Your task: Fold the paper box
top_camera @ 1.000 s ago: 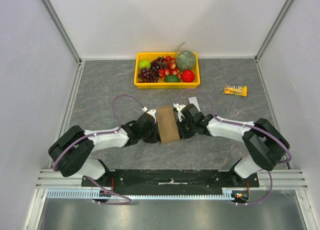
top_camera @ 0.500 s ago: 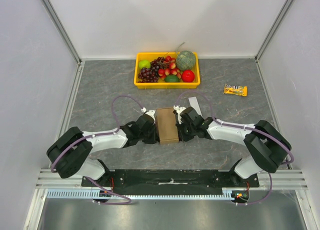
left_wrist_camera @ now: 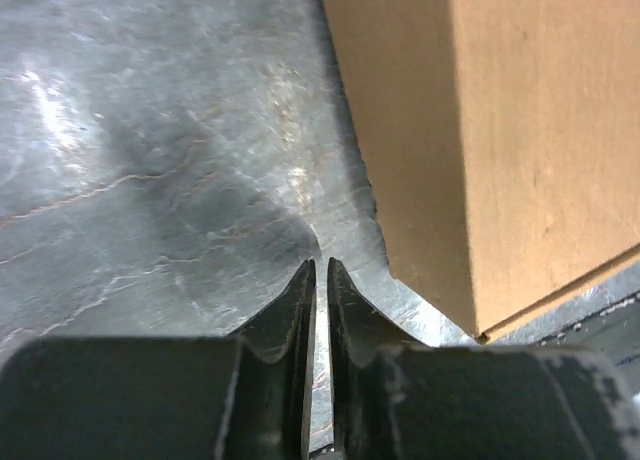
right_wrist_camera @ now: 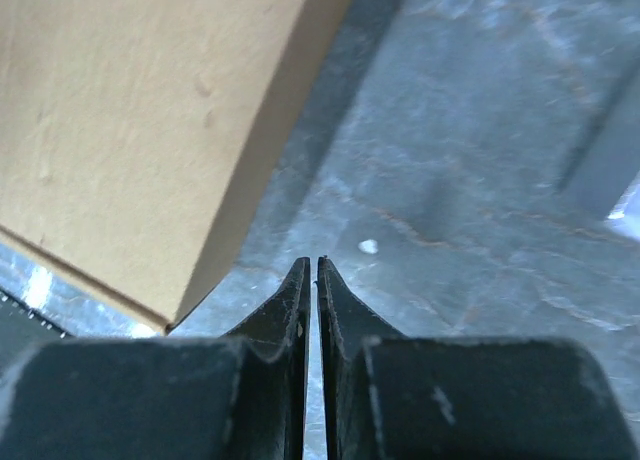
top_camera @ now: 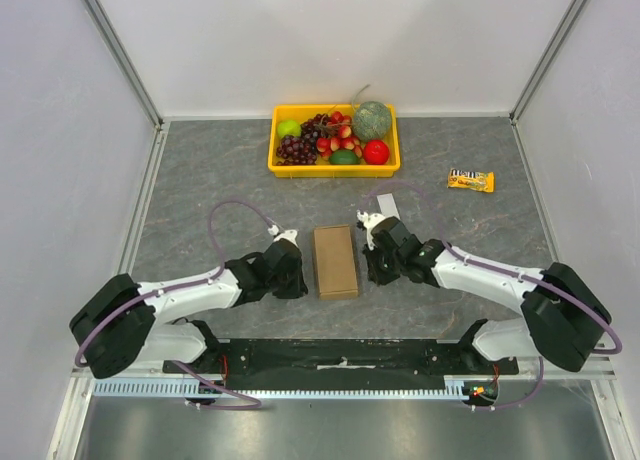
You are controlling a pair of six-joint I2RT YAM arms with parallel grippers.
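In the overhead view, the paper box (top_camera: pixel 335 261) is lying flat on the grey counter (top_camera: pixel 200 190) in the lower middle of the frame, below the yellow fruit tray (top_camera: pixel 334 169) and well apart from it. It is showing as a closed rectangular carton, its long axis running up and down the picture with its short ends facing the tray and the arm bases. The left pincer (top_camera: pixel 298 276) is sitting just beside its left flank and the right pincer (top_camera: pixel 371 264) just beside its right flank, neither touching it. A wrapped snack bar (top_camera: pixel 470 180) is lying off at the right. In the left wrist view, the box is filling the upper right, one long wall slanting down toward a corner at the lower right. The left pincer's fingers (left_wrist_camera: pixel 303 300) are clenching almost tight on nothing, a sliver of counter showing between them. In the right wrist view, the box is occupying the upper left, its near corner pointing down toward the lower left. The right pincer's fingers (right_wrist_camera: pixel 292 300) are likewise pressing nearly together, empty, over bare counter. Judging by this, the folding step is looking finished or close to it. The next move is probably calling for checking that the flaps are holding, then drawing both arms clear.
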